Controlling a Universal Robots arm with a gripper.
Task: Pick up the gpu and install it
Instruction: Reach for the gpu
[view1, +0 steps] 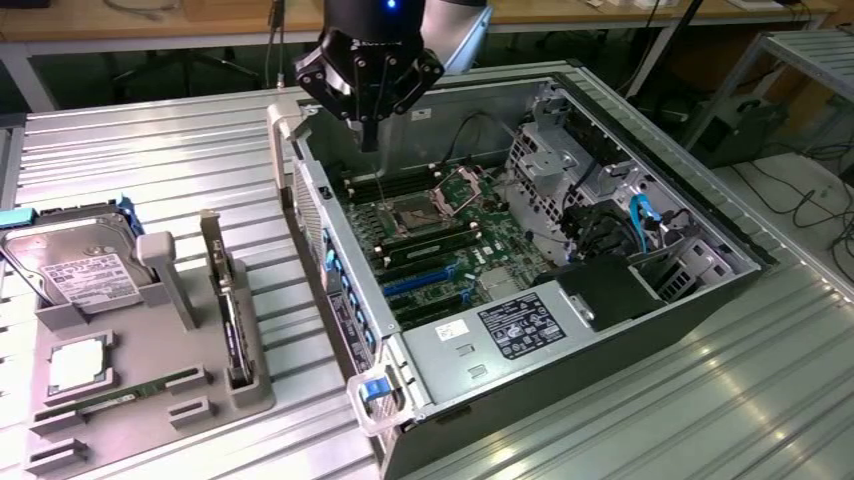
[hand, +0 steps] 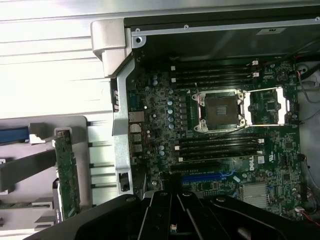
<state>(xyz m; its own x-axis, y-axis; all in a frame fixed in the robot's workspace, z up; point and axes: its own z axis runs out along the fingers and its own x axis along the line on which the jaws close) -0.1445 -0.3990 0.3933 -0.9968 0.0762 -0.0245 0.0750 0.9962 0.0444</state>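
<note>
Gripper (view1: 370, 138), fingers together & empty, hovers over open PC case (view1: 601, 400), above mobo (view1: 467, 250). GPU (view1: 235, 320) sits well apart from it, upright in grey holder (view1: 140, 345) outside the case. Pickup & install not yet done.

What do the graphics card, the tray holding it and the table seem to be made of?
Graphics card: green circuit board, likely fibreglass laminate, dotted with small parts. Tray: matte grey with moulded slots and posts, probably plastic. Table: ribbed silvery sheet with a soft sheen, apparently metal, perhaps aluminium.
</note>
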